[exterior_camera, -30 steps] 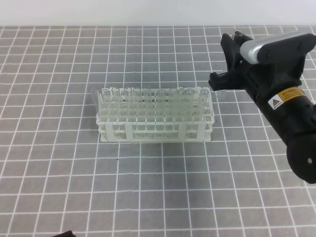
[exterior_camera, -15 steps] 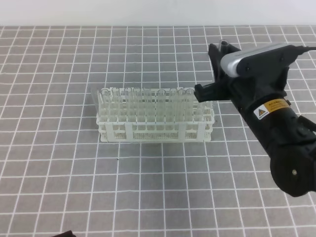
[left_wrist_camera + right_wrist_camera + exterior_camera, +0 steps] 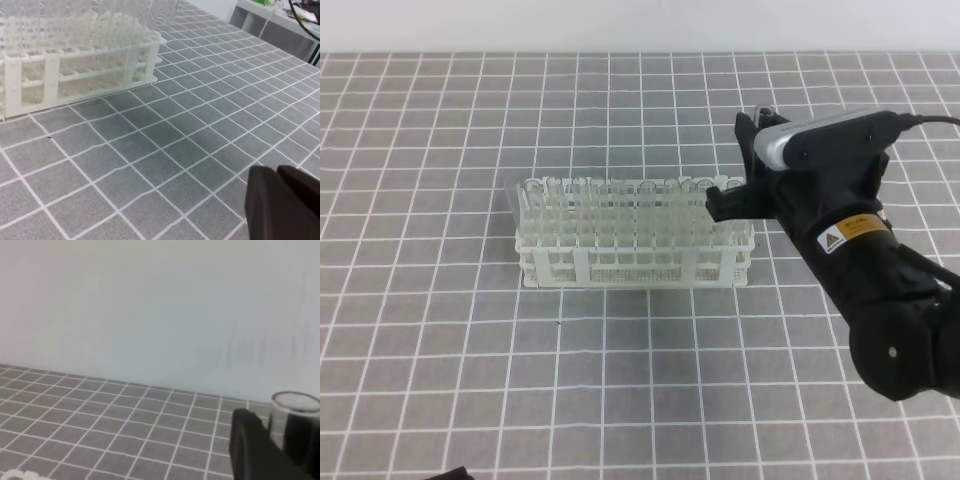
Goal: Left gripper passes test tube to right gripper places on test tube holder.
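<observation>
A white plastic lattice test tube holder stands near the middle of the grey desk ruled with white grid lines, its square holes filled with clear tubes. The right pincer, black with a silver-grey housing on a bulky black arm bearing a yellow warning label, hangs over the holder's right end, hiding the tubes at that corner in the exterior high view. Its right wrist view shows the slim clear test tube upright between the black fingers, rim open at top, gripped with the jaws partly closed. The left pincer sits low near the desk's front edge, well apart from the holder, its dark fingers pressed together with nothing between. A pale wall rises behind the desk.
</observation>
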Motion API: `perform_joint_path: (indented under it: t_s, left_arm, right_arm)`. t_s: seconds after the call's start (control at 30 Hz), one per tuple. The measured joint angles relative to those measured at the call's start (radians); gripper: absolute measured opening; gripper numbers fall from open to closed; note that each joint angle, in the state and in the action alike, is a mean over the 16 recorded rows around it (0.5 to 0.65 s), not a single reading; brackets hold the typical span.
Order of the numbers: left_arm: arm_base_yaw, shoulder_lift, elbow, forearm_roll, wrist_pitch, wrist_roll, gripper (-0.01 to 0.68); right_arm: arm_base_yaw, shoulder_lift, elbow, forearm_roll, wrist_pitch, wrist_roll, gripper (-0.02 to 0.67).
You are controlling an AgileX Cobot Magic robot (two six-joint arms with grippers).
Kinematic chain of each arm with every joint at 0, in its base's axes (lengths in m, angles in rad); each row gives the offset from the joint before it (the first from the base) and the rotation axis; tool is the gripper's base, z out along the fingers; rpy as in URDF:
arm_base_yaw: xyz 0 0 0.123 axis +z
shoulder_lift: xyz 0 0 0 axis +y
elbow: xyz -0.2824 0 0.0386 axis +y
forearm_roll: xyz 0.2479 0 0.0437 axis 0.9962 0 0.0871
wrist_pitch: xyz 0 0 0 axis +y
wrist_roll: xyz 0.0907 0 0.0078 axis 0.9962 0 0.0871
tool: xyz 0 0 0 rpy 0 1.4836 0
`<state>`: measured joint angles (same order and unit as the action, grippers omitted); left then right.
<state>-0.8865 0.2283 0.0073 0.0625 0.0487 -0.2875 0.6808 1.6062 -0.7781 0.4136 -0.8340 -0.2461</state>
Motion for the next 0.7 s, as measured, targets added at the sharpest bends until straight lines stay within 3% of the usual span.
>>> perform_joint_path:
  t_s: [0.7]
  left_arm:
    - [-0.001,-0.002,0.0,0.0,-0.004,0.0,-0.001]
  right_arm:
    - [0.0,0.067,0.0,0.019,-0.064,0.049,0.1]
